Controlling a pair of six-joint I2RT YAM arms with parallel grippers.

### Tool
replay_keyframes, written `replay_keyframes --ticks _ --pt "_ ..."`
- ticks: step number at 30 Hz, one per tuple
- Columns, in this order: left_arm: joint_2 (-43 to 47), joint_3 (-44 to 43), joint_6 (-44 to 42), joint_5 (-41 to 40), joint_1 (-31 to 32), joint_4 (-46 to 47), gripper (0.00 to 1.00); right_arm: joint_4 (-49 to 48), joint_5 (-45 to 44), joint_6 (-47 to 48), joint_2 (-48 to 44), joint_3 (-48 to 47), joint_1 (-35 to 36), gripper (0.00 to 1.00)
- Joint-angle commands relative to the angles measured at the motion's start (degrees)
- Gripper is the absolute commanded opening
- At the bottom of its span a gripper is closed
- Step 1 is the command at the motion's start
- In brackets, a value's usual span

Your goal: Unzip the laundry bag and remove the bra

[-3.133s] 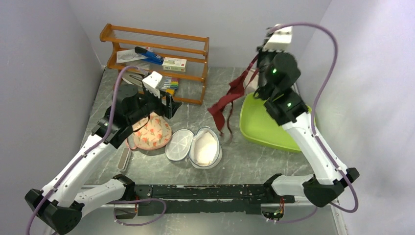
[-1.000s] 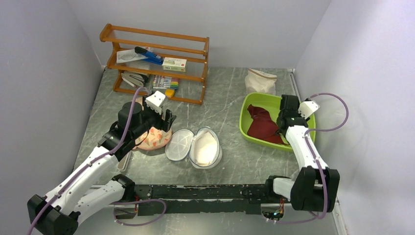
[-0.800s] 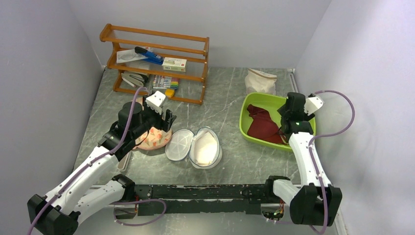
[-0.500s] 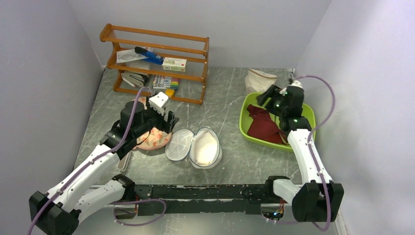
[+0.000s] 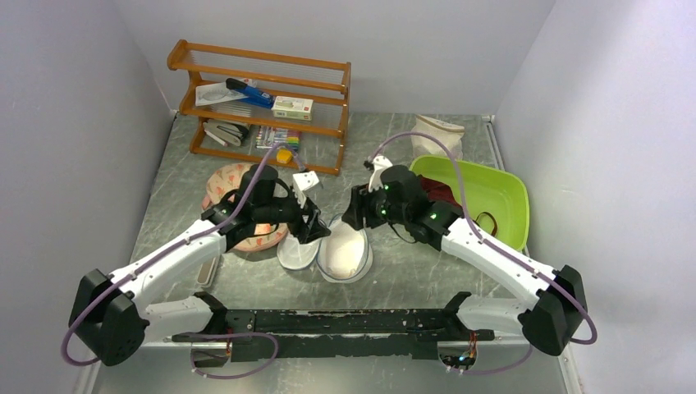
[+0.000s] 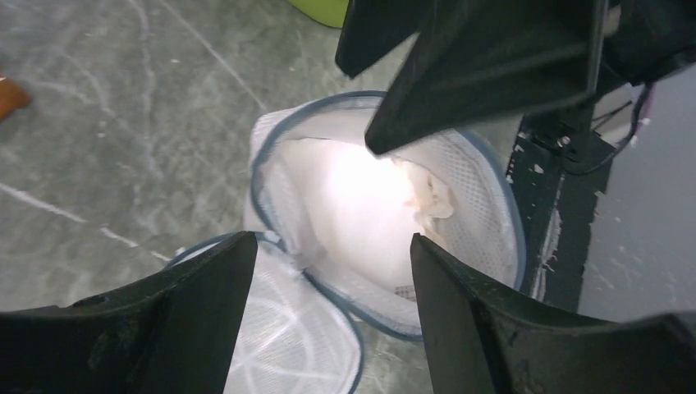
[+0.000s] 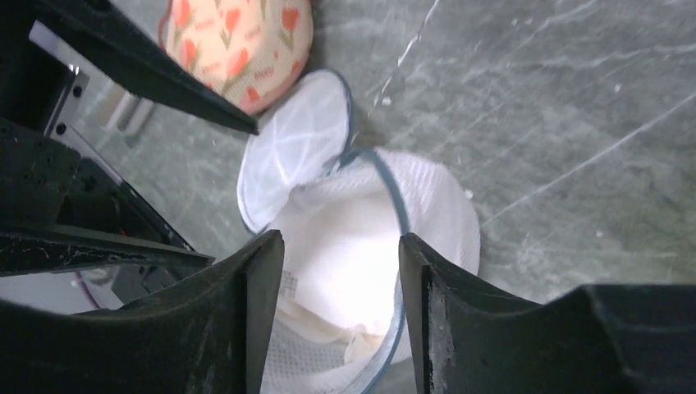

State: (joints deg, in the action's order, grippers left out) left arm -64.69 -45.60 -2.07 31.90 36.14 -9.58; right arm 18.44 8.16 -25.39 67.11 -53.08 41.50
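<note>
The laundry bag [image 5: 328, 246] lies unzipped on the grey table [image 5: 369, 156] at the centre of the top view, its two mesh halves splayed side by side like an opened shell. The bra [image 5: 441, 190] is not in it: a maroon heap shows in the green tray [image 5: 492, 193] at centre right, partly hidden behind my right forearm. So I judge both steps done, with some work on the bag itself left. My left gripper [image 6: 332, 246] and my right gripper [image 7: 341, 242] hover just above the bag from either side, the left with fingers spread wide, the right about half open, and both holding nothing. The next move calls for bringing both in to the bag and closing their fingers. My wrist cameras show what the top view cannot: the deeper half's inside, white lining with a pale crumple low in it and no maroon anywhere. Neither shows the bra, which only the top view gives. The right wrist view also catches the floral padded item [image 7: 238, 41] at its upper left, just beyond the flatter half.
</note>
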Motion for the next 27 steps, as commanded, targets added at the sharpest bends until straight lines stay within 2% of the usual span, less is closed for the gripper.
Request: replay_keyframes --ticks 1,9,12,18,27 --pt "-3.16 -2.94 0.47 4.2 2.71 -0.1 0.78 6.81 -8.79 1.79 -0.28 -1.25 5.54 0.52" --pt "-11.84 -6.94 -0.6 -1.61 5.46 -6.25 0.59 8.01 -12.82 0.79 2.36 -0.09 12.67 0.38" --pt "-13.05 -7.6 -0.65 -3.68 5.52 -7.34 0.56 7.29 -13.97 -0.33 2.54 1.57 14.05 0.33" --pt "-14.48 -7.77 -0.59 -5.45 5.6 -7.92 0.47 4.58 -16.17 -2.61 2.56 5.92 14.32 0.32" --pt "-15.58 -8.39 -0.99 -5.22 6.32 -8.73 0.21 3.65 -17.95 0.88 6.25 3.15 14.32 0.33"
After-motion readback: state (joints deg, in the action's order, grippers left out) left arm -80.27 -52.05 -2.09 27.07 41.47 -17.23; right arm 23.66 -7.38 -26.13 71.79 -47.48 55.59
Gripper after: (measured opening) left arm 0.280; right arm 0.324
